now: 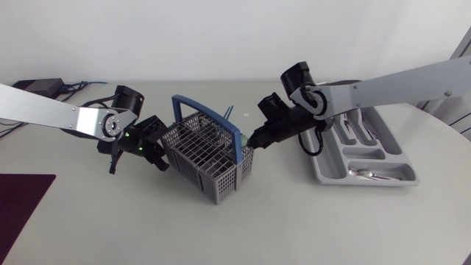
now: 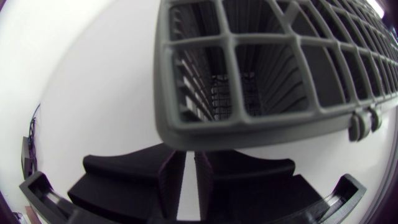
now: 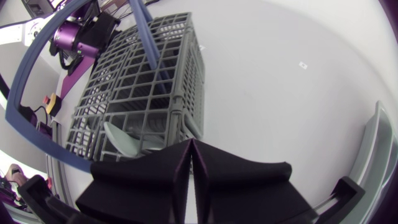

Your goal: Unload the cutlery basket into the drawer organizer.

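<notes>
The grey cutlery basket (image 1: 206,158) with a blue bail handle (image 1: 193,104) stands mid-table. My left gripper (image 1: 151,147) is at its left wall; in the left wrist view the left gripper (image 2: 186,180) is shut to a narrow slit, tips against the basket's lower wall (image 2: 261,118). My right gripper (image 1: 254,138) is at the basket's right rim. In the right wrist view the right gripper (image 3: 191,168) is shut with nothing seen between its fingers, just outside the basket wall (image 3: 155,106). A pale spoon-like piece (image 3: 121,140) lies inside. The grey drawer organizer (image 1: 324,173) sits at the right.
Several pieces of cutlery (image 1: 368,173) lie in the organizer's compartments. Its edge (image 3: 379,155) shows beside my right gripper. A dark mat (image 1: 18,199) lies at the table's left front. Cables (image 1: 81,90) run along the back left edge.
</notes>
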Controlling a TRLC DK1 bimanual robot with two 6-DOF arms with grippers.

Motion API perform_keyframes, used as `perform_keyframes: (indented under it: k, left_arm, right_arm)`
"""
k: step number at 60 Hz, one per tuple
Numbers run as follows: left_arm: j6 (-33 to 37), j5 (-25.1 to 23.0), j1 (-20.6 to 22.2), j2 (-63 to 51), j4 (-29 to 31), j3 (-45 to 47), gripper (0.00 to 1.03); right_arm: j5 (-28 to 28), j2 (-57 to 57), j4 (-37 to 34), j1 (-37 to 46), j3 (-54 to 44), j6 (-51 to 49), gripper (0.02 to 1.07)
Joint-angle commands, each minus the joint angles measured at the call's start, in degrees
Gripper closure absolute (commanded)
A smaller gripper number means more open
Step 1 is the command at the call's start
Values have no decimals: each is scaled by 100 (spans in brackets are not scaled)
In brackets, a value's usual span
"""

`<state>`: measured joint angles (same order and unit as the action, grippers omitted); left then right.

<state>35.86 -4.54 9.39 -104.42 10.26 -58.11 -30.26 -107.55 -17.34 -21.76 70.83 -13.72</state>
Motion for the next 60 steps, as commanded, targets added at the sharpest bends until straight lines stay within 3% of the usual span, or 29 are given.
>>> perform_keyframes:
  k: [1,20,45,53,60]
  left_arm:
    - [27,-30,10,-166,-130,-307,86]
    - [-184,-47,353,-527,-130,-1141,86]
    - [-281,-47,670,-984,-33,-1968,86]
    - [-228,-47,503,-676,160,-1792,86]
    - [141,-65,309,150,187,-1018,86]
  right_arm:
    - [-85,401,135,-162,-473,-35,99]
    - [-76,1430,214,-505,-1625,36,100]
    - [170,1957,293,-1164,-2082,238,100]
    - [240,2405,275,-918,-2275,159,100]
    - [266,2660,284,-426,-2389,-61,100]
